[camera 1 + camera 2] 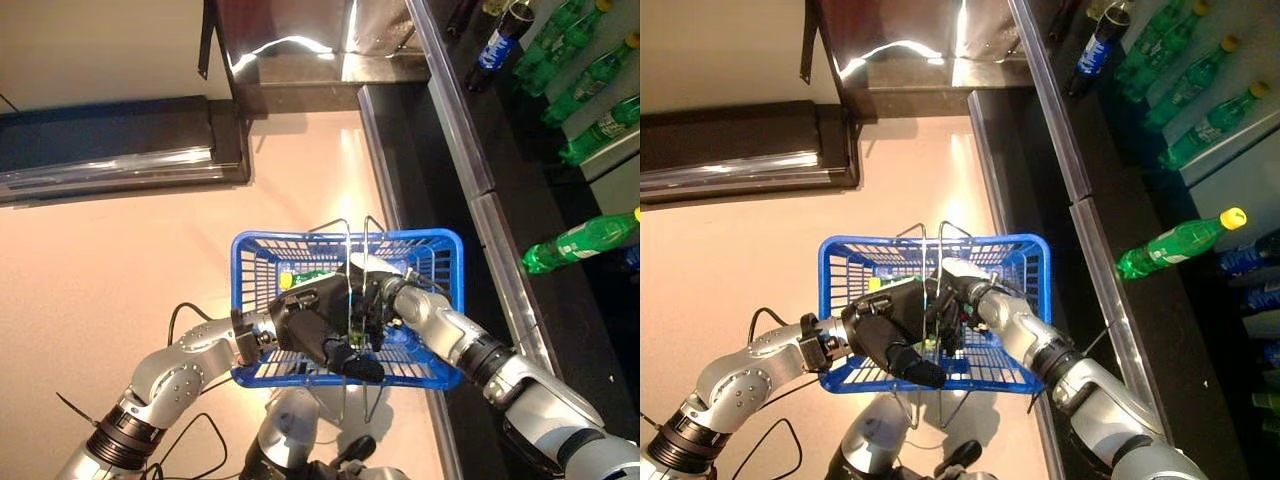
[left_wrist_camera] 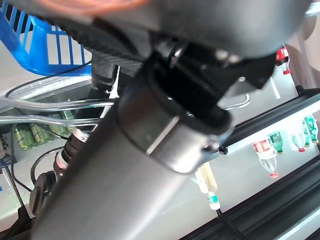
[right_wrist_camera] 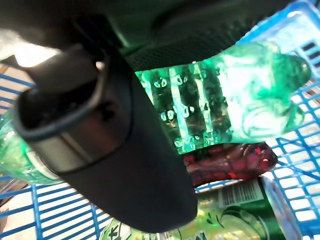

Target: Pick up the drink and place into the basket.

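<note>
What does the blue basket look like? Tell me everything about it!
The blue basket looks like plastic, rectangular, with walls and floor made of open grid bars. Its two thin wire handles stand up together over the middle, and the left hand is curled round them, holding the basket above the pale floor, beside the dark shelf. The right hand reaches down inside it, gripping a clear green bottle. Another green drink and something dark red already lie on its floor.

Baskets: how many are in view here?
1: the blue basket, directly in front of the robot; the right robot hand holds a green bottle inside it.
</note>
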Available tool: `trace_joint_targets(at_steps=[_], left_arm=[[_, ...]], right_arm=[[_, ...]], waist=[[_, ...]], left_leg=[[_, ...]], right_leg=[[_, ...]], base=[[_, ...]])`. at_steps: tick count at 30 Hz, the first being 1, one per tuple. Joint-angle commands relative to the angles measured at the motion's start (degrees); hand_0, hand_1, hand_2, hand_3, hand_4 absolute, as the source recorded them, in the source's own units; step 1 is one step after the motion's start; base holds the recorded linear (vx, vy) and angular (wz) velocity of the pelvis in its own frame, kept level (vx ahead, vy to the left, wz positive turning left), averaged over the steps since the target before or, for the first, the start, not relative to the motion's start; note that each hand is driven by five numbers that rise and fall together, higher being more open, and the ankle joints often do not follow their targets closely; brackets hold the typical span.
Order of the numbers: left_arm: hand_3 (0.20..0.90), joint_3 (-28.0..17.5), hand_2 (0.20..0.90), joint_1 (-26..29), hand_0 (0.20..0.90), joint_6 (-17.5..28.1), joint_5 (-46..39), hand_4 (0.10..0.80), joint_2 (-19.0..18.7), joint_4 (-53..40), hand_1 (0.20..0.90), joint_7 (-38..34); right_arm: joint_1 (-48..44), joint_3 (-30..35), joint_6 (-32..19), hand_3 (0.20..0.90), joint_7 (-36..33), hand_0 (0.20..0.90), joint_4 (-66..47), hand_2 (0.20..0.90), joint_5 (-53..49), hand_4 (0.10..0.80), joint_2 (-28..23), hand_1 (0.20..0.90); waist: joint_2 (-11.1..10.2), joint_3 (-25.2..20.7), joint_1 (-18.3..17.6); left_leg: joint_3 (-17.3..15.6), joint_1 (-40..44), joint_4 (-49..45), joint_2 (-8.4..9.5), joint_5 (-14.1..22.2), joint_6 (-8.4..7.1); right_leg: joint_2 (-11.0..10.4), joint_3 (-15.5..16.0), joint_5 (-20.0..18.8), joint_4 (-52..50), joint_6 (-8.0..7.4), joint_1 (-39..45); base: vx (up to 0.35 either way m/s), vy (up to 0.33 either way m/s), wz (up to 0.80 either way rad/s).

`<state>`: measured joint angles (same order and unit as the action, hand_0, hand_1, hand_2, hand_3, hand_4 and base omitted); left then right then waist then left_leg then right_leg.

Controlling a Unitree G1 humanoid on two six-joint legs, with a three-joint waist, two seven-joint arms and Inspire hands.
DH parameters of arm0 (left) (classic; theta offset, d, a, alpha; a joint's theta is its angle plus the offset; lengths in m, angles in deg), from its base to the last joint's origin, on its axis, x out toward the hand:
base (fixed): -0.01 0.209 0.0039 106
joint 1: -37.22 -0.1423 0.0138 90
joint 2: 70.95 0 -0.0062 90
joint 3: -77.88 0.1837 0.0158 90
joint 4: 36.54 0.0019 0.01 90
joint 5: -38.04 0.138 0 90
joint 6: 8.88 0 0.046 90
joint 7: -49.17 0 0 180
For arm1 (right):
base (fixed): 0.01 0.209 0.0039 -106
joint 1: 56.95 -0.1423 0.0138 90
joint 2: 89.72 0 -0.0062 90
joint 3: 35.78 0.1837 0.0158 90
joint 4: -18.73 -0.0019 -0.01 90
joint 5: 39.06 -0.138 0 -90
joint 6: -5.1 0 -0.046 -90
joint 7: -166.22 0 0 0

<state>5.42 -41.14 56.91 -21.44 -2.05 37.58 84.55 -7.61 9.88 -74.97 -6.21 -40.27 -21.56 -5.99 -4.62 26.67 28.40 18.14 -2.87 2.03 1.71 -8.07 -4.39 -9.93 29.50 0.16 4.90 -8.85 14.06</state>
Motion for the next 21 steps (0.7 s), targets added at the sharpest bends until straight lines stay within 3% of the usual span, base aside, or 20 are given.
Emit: trace_joint_targets(at_steps=[1, 4, 5, 6, 7, 8, 9, 21], left_arm=[[0.200, 4.12, 0.300, 6.19, 0.300, 9.34, -9.74, 0.100, 12.97, -17.32, 0.300, 13.88], [0.200, 4.13, 0.300, 6.31, 0.300, 8.98, -9.95, 0.100, 12.98, -17.40, 0.300, 13.94], [0.200, 4.14, 0.300, 6.38, 0.300, 8.92, -10.05, 0.100, 12.98, -17.39, 0.300, 13.87], [0.200, 3.98, 0.300, 6.16, 0.300, 8.56, -10.08, 0.100, 13.16, -17.54, 0.300, 13.92], [0.200, 3.89, 0.300, 6.07, 0.300, 8.37, -10.10, 0.100, 13.28, -17.60, 0.300, 13.92], [0.200, 3.85, 0.300, 6.04, 0.300, 8.23, -10.16, 0.100, 13.37, -17.69, 0.300, 13.82], [0.200, 3.79, 0.300, 5.91, 0.300, 8.12, -10.18, 0.100, 13.49, -17.79, 0.300, 13.78], [0.200, 3.72, 0.300, 5.40, 0.300, 7.74, -10.44, 0.100, 14.09, -18.09, 0.300, 13.25]], right_arm=[[-1.39, -5.12, -1.35, 0.200, -1.96, 0.300, 4.26, 0.300, 1.24, 0.100, 4.91, 0.300], [-1.29, -4.58, -0.97, 0.200, -2.14, 0.300, 5.77, 0.300, 1.56, 0.100, 5.53, 0.300], [-1.28, -4.51, -0.65, 0.233, -2.17, 0.328, 5.87, 0.328, 1.56, 0.133, 5.61, 0.328], [-1.05, -4.18, -0.14, 0.384, -2.18, 0.458, 6.43, 0.458, 1.91, 0.284, 5.92, 0.458], [-0.94, -4.02, -0.03, 0.634, -2.28, 0.672, 6.86, 0.672, 2.02, 0.534, 6.13, 0.672], [-0.90, -3.93, 0.07, 0.837, -2.28, 0.846, 7.17, 0.846, 2.10, 0.737, 6.30, 0.846], [-0.86, -3.87, 0.09, 0.900, -2.24, 0.900, 7.60, 0.900, 2.18, 0.800, 6.49, 0.900], [0.12, -3.56, 0.28, 0.900, -2.61, 0.900, 9.10, 0.900, 2.51, 0.800, 7.50, 0.900]], waist=[[-0.88, -22.46, -0.68], [-0.95, -22.56, -0.50], [-0.97, -22.54, -0.48], [-0.98, -22.58, -0.40], [-0.99, -22.62, -0.36], [-0.99, -22.66, -0.34], [-0.94, -22.69, -0.30], [-0.62, -22.84, -0.43]], left_leg=[[1.14, 2.78, 2.97, -0.73, 2.57, -0.56], [1.37, 2.84, 2.97, -0.68, 2.59, -0.51], [1.41, 2.88, 2.97, -0.67, 2.61, -0.51], [1.49, 2.93, 2.97, -0.63, 2.59, -0.49], [1.55, 2.95, 2.97, -0.58, 2.59, -0.45], [1.59, 2.97, 2.97, -0.55, 2.60, -0.43], [1.59, 3.01, 2.97, -0.54, 2.61, -0.43], [1.11, 2.99, 2.97, -0.55, 2.50, -0.31]], right_leg=[[0.83, 0.86, -0.31, -1.49, 1.06, -0.04], [0.91, 0.95, -0.31, -1.54, 1.10, -0.06], [0.91, 0.99, -0.31, -1.54, 1.10, -0.03], [0.91, 0.99, -0.33, -1.59, 1.09, -0.03], [0.93, 0.99, -0.33, -1.60, 1.11, -0.05], [0.96, 0.97, -0.32, -1.57, 1.12, -0.03], [0.98, 0.96, -0.30, -1.54, 1.15, 0.03], [0.90, 0.84, -0.53, -1.53, 1.10, -0.17]], base=[[0.000, 0.000, 0.00], [0.000, 0.000, 0.00], [0.000, 0.000, 0.00], [0.000, 0.000, 0.00], [0.000, 0.000, 0.00], [0.000, 0.000, 0.00], [0.000, 0.000, 0.00], [0.000, 0.000, 0.00]])
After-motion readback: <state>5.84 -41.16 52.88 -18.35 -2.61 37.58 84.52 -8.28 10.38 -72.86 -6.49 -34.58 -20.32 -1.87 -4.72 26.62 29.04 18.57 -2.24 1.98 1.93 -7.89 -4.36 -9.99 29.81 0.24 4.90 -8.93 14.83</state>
